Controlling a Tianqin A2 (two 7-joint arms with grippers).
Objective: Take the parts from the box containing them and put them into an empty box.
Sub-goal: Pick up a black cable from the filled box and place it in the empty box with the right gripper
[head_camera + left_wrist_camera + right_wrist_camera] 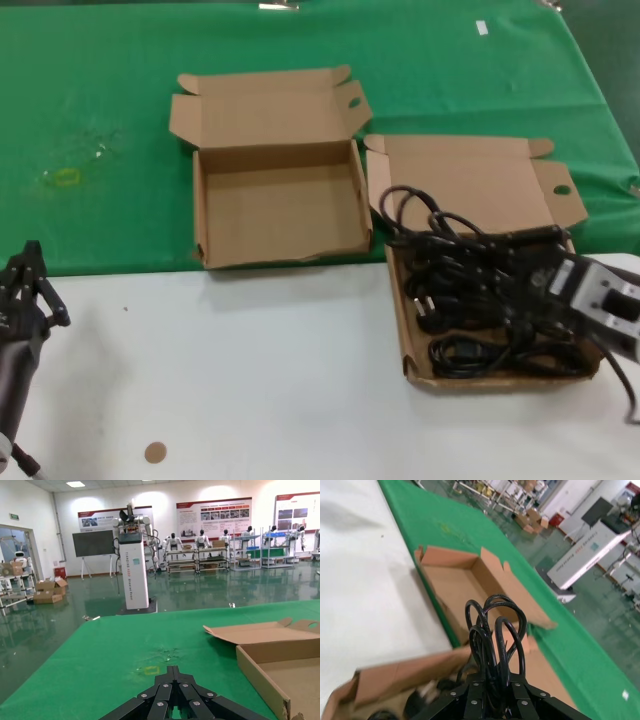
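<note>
Several black coiled power cords (480, 300) fill the larger cardboard box (406, 330) at the right, whose lid (480, 175) lies open behind it. My right gripper (528, 268) is above that box, shut on one cord bundle (495, 630); the bundle's loops stick out beyond the fingertips in the right wrist view. The empty box (280, 205) sits open to the left on the green cloth, also seen as an empty box (462, 582) from the right wrist. My left gripper (28, 262) is parked at the near left, shut with nothing in it (173, 670).
A green cloth (100, 130) covers the far half of the table and a white surface (250, 370) the near half. A small brown disc (154, 452) lies near the front edge. A yellow mark (66, 177) shows on the cloth at far left.
</note>
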